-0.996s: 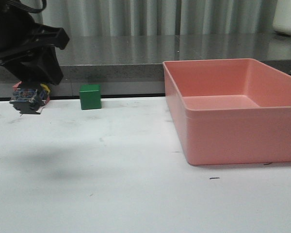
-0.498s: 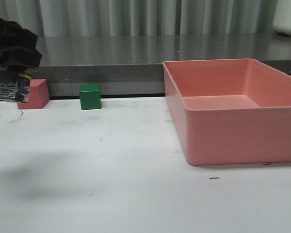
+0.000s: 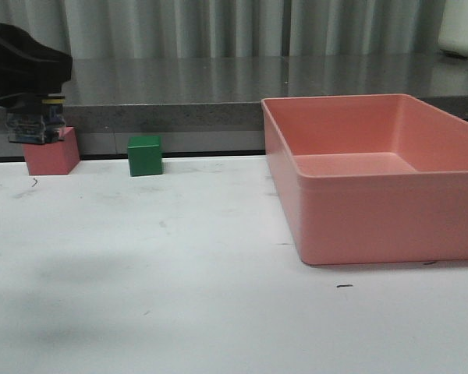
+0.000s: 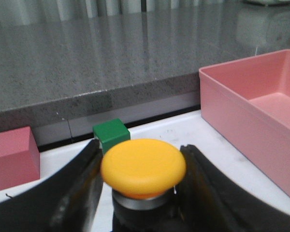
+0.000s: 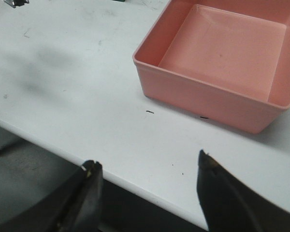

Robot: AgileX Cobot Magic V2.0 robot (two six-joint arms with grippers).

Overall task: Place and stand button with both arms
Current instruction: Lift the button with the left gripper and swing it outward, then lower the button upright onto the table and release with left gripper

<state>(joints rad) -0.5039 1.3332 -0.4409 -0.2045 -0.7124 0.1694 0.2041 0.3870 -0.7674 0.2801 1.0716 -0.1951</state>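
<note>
While the left black gripper (image 4: 140, 193) pinches the yellow-capped push button (image 4: 143, 166) in the air at the far left, above the white table (image 3: 179, 273) and just before the pink cube (image 3: 53, 156), the carrying step seems in hand. Next the button must be lowered upright. The right gripper (image 5: 147, 193) is spread and empty.

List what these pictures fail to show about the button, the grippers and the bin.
- Button base: in the left wrist view the yellow cap covers it; in the front view it is small and dim.
- Left gripper: cut off by the front view's left edge.
- Right gripper: absent from the front view; only two fingertips show in its wrist view.
- Pink bin: cut off by the front view's right edge.
- Pink cube: partly behind the button.
</note>
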